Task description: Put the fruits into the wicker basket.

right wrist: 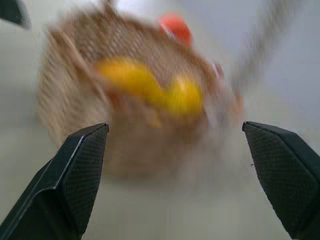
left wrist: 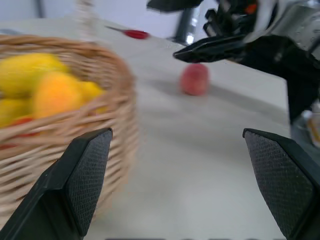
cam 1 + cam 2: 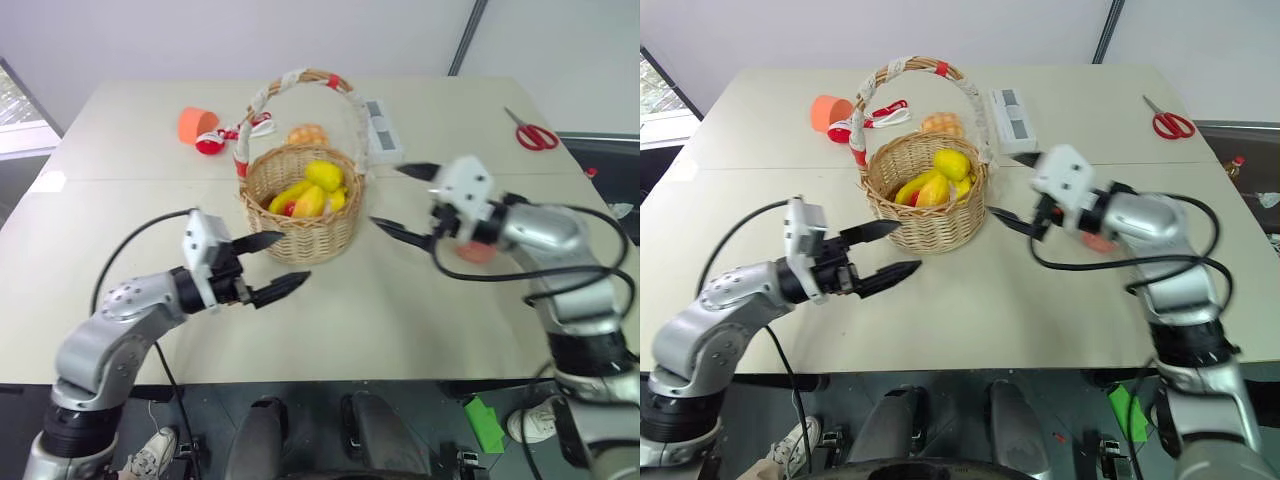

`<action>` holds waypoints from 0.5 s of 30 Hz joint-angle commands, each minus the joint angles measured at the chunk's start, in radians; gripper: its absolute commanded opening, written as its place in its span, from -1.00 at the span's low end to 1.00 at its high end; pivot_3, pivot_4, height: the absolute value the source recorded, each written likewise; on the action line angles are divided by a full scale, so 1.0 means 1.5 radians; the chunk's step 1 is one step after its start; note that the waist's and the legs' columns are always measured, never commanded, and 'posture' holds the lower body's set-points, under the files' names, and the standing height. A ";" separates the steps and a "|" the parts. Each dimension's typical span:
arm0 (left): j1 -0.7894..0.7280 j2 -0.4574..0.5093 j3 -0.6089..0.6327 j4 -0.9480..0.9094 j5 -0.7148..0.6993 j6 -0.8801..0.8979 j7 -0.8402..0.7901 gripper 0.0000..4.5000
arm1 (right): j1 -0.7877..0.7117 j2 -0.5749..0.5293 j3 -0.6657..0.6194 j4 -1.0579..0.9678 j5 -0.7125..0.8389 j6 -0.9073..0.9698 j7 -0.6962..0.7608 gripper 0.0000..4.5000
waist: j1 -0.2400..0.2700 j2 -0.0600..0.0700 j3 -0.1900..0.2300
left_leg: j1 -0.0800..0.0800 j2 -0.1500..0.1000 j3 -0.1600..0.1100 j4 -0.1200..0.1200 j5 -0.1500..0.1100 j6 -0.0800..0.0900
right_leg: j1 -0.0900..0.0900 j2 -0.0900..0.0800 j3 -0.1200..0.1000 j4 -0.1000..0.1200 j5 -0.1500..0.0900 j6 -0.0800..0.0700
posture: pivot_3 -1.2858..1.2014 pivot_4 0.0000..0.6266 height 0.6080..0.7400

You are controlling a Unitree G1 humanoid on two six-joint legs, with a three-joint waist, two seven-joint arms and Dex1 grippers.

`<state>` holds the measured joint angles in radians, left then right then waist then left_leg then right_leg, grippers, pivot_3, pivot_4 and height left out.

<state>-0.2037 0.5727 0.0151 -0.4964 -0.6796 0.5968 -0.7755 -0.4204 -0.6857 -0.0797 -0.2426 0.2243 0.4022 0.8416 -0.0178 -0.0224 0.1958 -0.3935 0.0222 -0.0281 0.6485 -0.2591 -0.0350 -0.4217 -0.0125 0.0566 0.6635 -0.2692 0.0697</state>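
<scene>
Both grippers hang with their black fingers spread wide and nothing between them. Left gripper sits just in front of the basket on its left side, its upper finger tip close against the woven wall, though I cannot tell whether it touches. Right gripper hovers off the basket's right side, pointing in toward it, clear of the rim.

Going by size from here, the table is a pale cream top that carries everything. The basket stands upright near the middle of it, round and tan, with its tall arched handle wrapped in white and red ribbon. Behind the basket to the right lies a white power strip. Far off to the basket's right, near the table's back corner, lie red-handled scissors. Behind the basket to the left, an orange cup lies on its side.

Inside the basket I see the yellow lemon toward the back and the orange-yellow mango in front of it, with other yellow and red pieces beside them. The pink peach rests on the table to the basket's right, well apart from it, beneath the right arm. A small orange thing sits just behind the basket; I cannot tell what it is.
</scene>
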 commanded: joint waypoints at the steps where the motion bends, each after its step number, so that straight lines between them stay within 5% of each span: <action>1: -0.042 -0.028 -0.050 0.000 0.028 -0.039 -0.016 1.00 | 0.064 -0.006 -0.098 -0.002 0.024 0.035 -0.052 0.99 | -0.005 0.000 0.000 | 0.001 0.000 0.000 0.000 0.000 0.000 | 0.000 0.001 0.001 0.000 0.000 0.000 | 0.03 -0.52 1.00; 6: -0.073 -0.064 -0.081 0.038 0.059 -0.067 -0.021 1.00 | 0.092 0.030 -0.128 0.121 -0.004 0.040 -0.153 0.99 | -0.018 0.001 0.000 | 0.002 0.001 0.000 0.000 0.000 0.000 | 0.000 0.003 0.002 0.001 0.000 0.000 | 0.03 -0.52 1.00; 15: -0.052 -0.068 -0.059 0.020 0.033 -0.058 -0.019 1.00 | 0.059 0.057 -0.105 0.244 -0.012 0.038 -0.197 0.99 | -0.016 0.002 0.000 | 0.002 0.001 0.001 0.000 0.000 0.000 | 0.000 0.003 0.002 0.001 0.000 0.000 | 0.03 -0.52 1.00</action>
<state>-0.2806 0.4710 -0.0955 -0.4327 -0.6154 0.5171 -0.8044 -0.3181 -0.6070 -0.2215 0.1279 0.1901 0.4720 0.5470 -0.0423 -0.0201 0.1951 -0.3914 0.0231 -0.0273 0.6484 -0.2590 -0.0349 -0.4211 -0.0085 0.0601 0.6656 -0.2695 0.0701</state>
